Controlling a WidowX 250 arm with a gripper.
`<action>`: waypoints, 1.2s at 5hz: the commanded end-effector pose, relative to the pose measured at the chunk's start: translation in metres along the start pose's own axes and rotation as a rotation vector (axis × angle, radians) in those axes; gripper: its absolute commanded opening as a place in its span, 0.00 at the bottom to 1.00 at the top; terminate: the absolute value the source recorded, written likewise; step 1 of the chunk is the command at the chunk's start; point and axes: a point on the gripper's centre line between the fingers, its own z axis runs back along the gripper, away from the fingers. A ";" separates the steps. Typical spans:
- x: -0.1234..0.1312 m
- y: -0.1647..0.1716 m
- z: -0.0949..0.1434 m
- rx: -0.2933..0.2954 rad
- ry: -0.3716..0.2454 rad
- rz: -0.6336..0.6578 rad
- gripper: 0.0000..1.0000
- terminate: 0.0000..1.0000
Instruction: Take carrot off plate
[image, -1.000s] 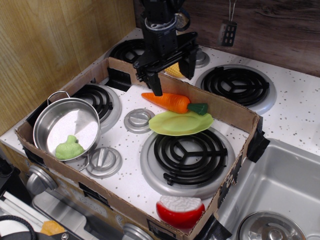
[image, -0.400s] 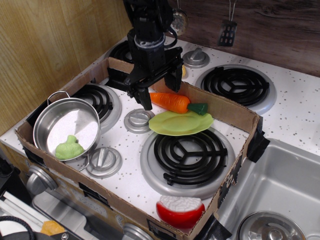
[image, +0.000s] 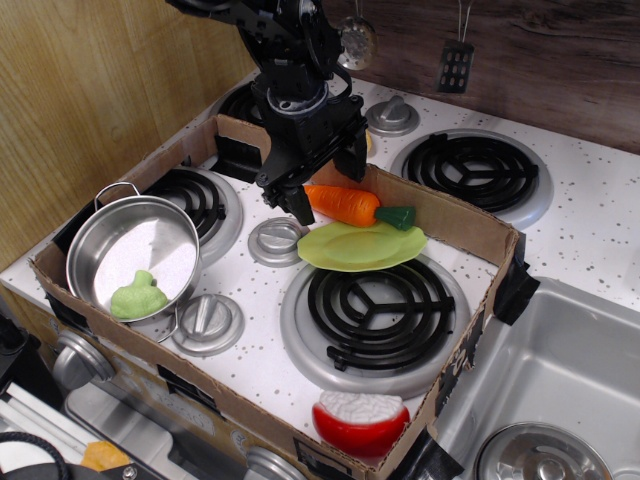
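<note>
The orange carrot (image: 347, 204) lies across the stove top just behind the lime plate (image: 360, 247). Its dark green stub (image: 397, 217) is at the plate's far rim; I cannot tell whether it rests on the rim. My black gripper (image: 326, 187) is low over the carrot's thin left end. It is open, with one finger (image: 299, 207) in front of the tip and the other behind the carrot. The carrot's tip is partly hidden by the front finger. Nothing is held.
A cardboard box wall (image: 452, 217) rings the stove top. A steel pot (image: 130, 250) with a small green lumpy toy (image: 138, 296) stands at the left. There is a burner (image: 375, 305) in front of the plate, a silver knob (image: 277, 240), a red and white toy (image: 360, 420) and a sink (image: 560, 380) at the right.
The gripper has moved left and down, from above the carrot's middle to its thin end, and turned slightly. The carrot and plate have not moved.
</note>
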 end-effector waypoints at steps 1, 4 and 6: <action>0.002 -0.014 0.010 -0.045 0.043 0.021 1.00 0.00; -0.019 0.002 -0.023 -0.060 0.131 0.085 1.00 0.00; -0.026 0.002 -0.027 -0.009 0.170 0.064 0.00 0.00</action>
